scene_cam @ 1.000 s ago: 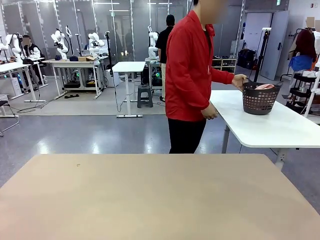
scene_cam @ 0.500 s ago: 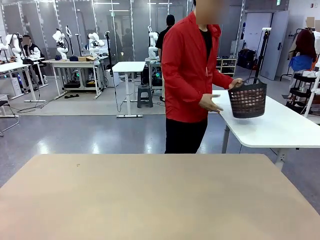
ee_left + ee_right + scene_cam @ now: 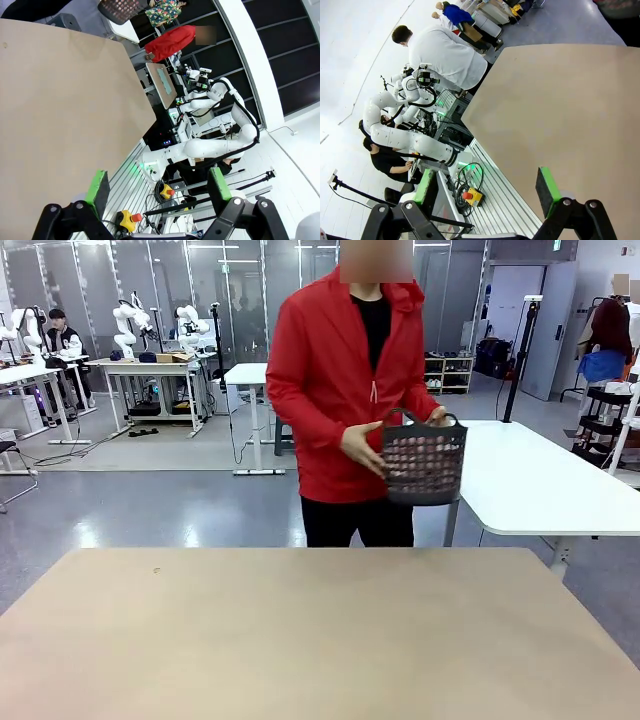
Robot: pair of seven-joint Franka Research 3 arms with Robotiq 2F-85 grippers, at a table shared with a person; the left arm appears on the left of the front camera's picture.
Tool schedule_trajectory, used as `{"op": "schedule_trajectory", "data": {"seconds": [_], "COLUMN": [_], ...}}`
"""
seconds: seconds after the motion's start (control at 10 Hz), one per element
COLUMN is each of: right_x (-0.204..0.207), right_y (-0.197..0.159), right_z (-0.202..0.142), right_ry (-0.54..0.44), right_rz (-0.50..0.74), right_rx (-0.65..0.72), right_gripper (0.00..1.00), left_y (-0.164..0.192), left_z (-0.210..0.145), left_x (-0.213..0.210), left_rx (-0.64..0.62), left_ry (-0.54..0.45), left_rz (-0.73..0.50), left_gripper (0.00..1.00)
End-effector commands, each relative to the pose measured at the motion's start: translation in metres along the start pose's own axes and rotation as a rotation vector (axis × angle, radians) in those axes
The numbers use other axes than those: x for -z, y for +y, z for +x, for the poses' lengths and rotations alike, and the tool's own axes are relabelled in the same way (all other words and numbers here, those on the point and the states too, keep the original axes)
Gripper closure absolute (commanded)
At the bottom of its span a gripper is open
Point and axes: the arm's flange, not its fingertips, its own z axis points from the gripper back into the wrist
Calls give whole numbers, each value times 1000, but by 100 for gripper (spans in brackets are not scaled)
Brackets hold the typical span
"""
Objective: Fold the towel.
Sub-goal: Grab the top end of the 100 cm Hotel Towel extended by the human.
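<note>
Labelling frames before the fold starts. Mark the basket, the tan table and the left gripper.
basket [image 3: 425, 465]: front view, middle of its mesh wall.
tan table [image 3: 300, 640]: front view, bare middle of the top.
left gripper [image 3: 158, 184]: left wrist view, midway between its open fingertips.

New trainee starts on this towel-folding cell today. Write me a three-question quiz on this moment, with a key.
1. True or false: the dark basket stands on the white table.
2. Multiple choice: the left end effector is A) open; B) shut on the basket; C) shut with nothing in it.
3. Short answer: who holds the basket, and with how many hands?
Key: 1 false, it is carried in the air. 2 A. 3 The person in the red jacket, with both hands.
</note>
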Motion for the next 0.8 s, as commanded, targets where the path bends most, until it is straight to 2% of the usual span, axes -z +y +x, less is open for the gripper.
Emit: {"op": "schedule_trajectory", "data": {"seconds": [0.0,0.7], "right_x": [0,0], "right_y": [1,1], "right_z": [0,0], "right_ry": [-12,-12], "right_rz": [15,15], "right_rx": [-17,-17], "right_gripper": [0,0], "left_y": [-3,-3], "left_z": [-1,-1], "left_x": [-1,-1], "left_rx": [17,17], "left_ry": [5,5], "left_rz": [-15,-15], "left_gripper": [0,0]}}
